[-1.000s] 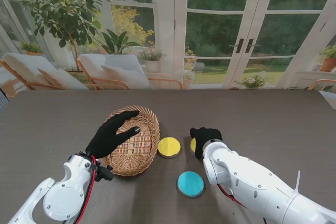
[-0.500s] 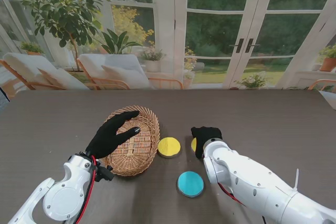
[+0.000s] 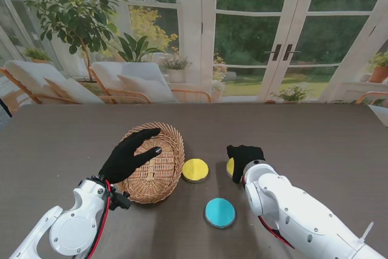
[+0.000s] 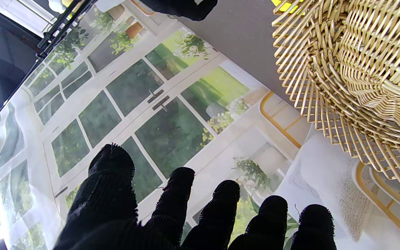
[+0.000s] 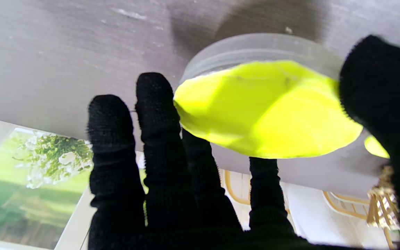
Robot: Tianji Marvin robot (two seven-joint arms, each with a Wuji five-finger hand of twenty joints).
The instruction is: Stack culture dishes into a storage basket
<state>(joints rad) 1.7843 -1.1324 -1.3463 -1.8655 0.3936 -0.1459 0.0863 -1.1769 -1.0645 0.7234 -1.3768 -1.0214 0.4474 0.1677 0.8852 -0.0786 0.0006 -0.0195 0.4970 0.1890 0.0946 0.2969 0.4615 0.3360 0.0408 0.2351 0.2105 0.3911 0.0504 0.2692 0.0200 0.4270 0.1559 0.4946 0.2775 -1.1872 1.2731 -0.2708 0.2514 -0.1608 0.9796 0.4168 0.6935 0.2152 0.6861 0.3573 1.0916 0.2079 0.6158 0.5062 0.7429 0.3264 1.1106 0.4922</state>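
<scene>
The right hand [image 3: 244, 156] sits over a yellow dish [image 5: 266, 111] at frame centre, fingers around it and already lifting it. The left hand [image 3: 128, 154] hovers spread and empty over the basket [image 3: 159, 177]. Next comes carrying it leftward.

1. dark grey-brown table [image 3: 315, 131], matte, with a few pale scuffs showing on it in the right wrist view
2. backdrop right behind the table's far edge: white french doors [image 3: 285, 34] with dark handles and greenery behind the glass
3. leafy potted tree [image 3: 70, 10] at far left
4. cream-cushioned lounge chairs [image 3: 130, 80] with wooden frames under it
5. terracotta pot [image 3: 379, 74] at far right
6. looks like it might be a printed backdrop, can't say for sure
</scene>
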